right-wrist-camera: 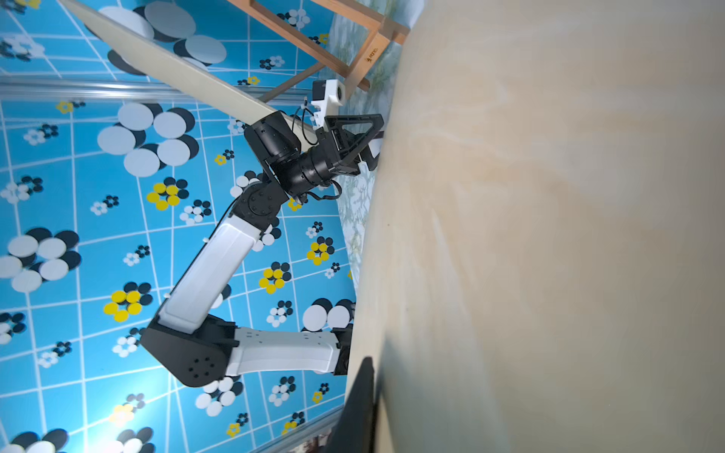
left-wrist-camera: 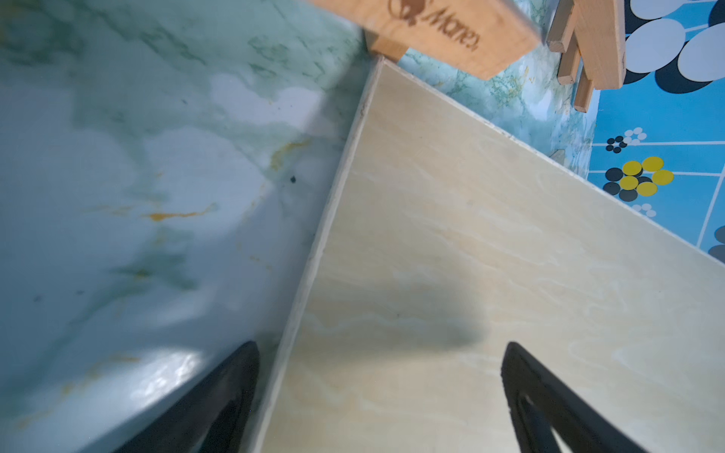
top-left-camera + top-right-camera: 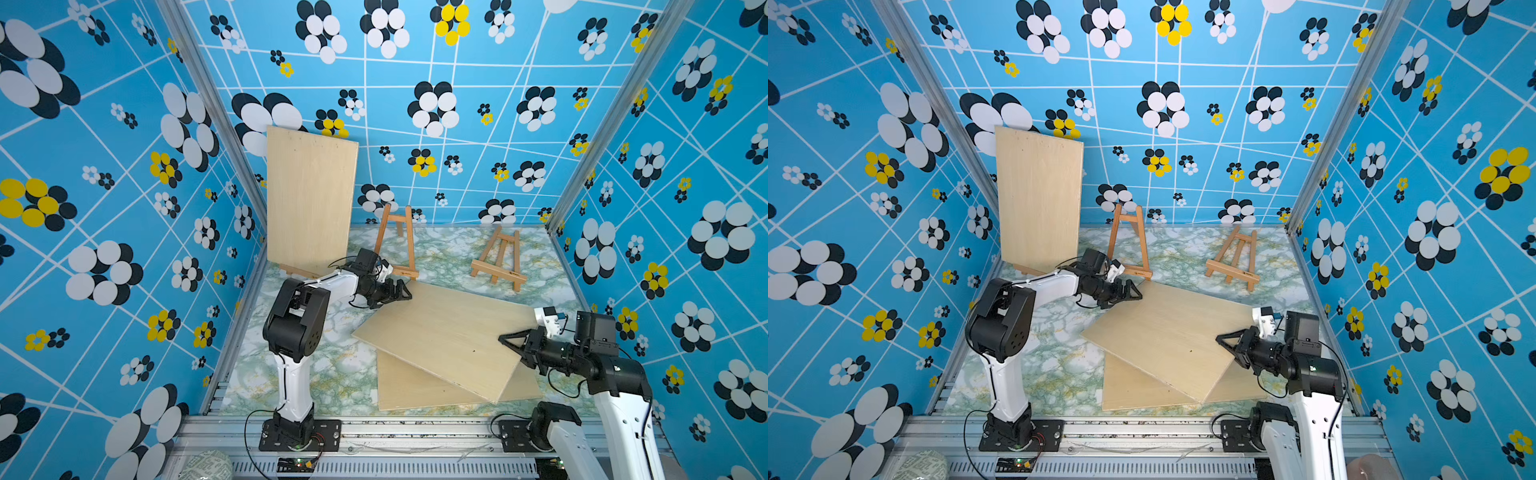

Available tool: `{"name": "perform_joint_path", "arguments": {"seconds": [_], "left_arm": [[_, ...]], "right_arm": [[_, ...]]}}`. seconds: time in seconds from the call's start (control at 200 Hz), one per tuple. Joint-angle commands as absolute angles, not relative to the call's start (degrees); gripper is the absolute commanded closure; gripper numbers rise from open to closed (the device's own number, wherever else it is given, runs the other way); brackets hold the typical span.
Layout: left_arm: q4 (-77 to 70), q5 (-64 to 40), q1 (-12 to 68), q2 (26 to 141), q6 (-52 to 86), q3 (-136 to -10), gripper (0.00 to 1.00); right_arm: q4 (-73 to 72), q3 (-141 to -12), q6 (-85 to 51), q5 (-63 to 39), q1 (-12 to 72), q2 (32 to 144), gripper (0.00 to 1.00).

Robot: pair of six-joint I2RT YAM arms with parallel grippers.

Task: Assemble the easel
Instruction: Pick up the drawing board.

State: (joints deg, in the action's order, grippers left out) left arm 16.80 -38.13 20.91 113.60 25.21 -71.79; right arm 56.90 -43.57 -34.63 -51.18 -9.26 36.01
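Top board (image 3: 440, 336) spanned between 2 grippers: right gripper (image 3: 505, 340) pinched on 1 edge, left gripper (image 3: 405, 290) wide at opposite corner. Left to be closed before lift. Empty easel (image 3: 397, 245) stands just beyond it.

Left gripper (image 3: 404, 292) hovers low with jaws spread wide, elbow bent high; right gripper (image 3: 506, 338), wrist rolled sideways, pinches the edge of the plywood board (image 3: 436, 332).
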Motion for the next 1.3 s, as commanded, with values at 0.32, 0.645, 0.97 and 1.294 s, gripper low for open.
{"name": "perform_joint_path", "arguments": {"seconds": [0.32, 0.645, 0.97, 1.294], "left_arm": [[26.31, -36.17, 20.57, 106.3, 25.47, -65.95, 0.01], [25.43, -36.94, 20.36, 93.7, 27.5, -61.63, 0.01], [20.2, -38.66, 16.09, 84.7, 29.61, -54.04, 0.01], [17.92, -39.81, 14.66, 84.13, 29.2, -50.96, 0.01]], "right_arm": [[71.47, -55.27, -27.16, -47.83, -9.17, 37.13, 1.0], [69.0, -62.68, -19.22, -45.91, -9.17, 40.03, 1.0], [55.46, -62.35, -17.35, -47.19, -7.47, 39.81, 1.0], [48.55, -59.65, -12.91, -47.12, -3.99, 40.96, 1.0]]}}
